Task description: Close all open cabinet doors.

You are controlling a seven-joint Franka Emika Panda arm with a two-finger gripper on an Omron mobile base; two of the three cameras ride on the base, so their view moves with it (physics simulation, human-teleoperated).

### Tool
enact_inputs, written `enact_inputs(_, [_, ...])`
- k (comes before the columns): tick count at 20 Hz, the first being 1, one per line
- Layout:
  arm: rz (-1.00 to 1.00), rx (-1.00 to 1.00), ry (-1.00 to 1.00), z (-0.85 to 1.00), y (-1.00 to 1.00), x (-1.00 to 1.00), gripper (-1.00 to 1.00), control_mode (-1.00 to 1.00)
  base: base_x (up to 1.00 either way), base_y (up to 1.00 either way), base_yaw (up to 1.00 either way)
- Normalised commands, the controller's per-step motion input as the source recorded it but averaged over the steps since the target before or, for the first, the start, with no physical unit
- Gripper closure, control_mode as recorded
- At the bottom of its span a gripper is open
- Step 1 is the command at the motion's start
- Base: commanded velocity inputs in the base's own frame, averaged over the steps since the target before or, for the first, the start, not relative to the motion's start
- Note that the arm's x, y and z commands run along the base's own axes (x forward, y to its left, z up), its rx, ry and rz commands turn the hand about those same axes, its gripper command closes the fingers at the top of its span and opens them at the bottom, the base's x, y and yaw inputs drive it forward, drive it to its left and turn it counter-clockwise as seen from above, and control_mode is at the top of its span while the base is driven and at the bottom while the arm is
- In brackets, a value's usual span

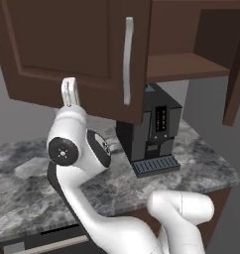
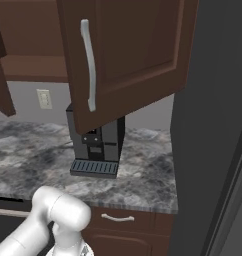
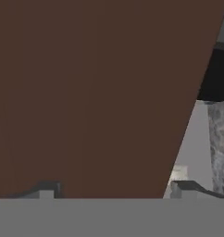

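Two cabinet doors (image 1: 72,49) hang open; we judge them rigid, hinged, best pushed flat-on. Pincer (image 3: 111,190) spread against one panel, gripping nothing.

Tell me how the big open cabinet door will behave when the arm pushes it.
The door looks like a rigid wooden panel, so it should swing as one piece, not flex. Its flat face may let the gripper slide sideways. It hangs above the coffee machine, probably clearing it.

No text, label, brand or number could be read anywhere; the coffee machine (image 1: 150,130) had a small dark panel with a few orange lights on its front, but they were too small and too blurred to be read as any characters or signs.
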Motion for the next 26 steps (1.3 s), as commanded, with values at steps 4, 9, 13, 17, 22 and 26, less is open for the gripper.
enact_inputs(4, [-0.16,0.15,0.19,0.08,-0.34,0.36,-1.0,-1.0,0.0,0.0,0.0])
enact_inputs(9, [-0.1,0.13,0.2,0.14,-0.35,0.42,-1.0,-1.0,0.0,0.0,0.0])
enact_inputs(13, [-0.03,0.18,0.23,0.06,-0.39,0.45,-1.0,-1.0,0.0,0.0,0.0])
enact_inputs(17, [0.0,0.14,0.15,-0.04,-0.51,0.54,-1.0,-1.0,0.0,0.0,0.0])
enact_inputs(22, [0.0,0.12,0.13,-0.13,-0.58,0.49,-1.0,-1.0,0.0,0.0,0.0])
enact_inputs(26, [0.0,0.11,0.1,-0.2,-0.46,0.51,-1.0,-1.0,0.0,0.0,0.0])
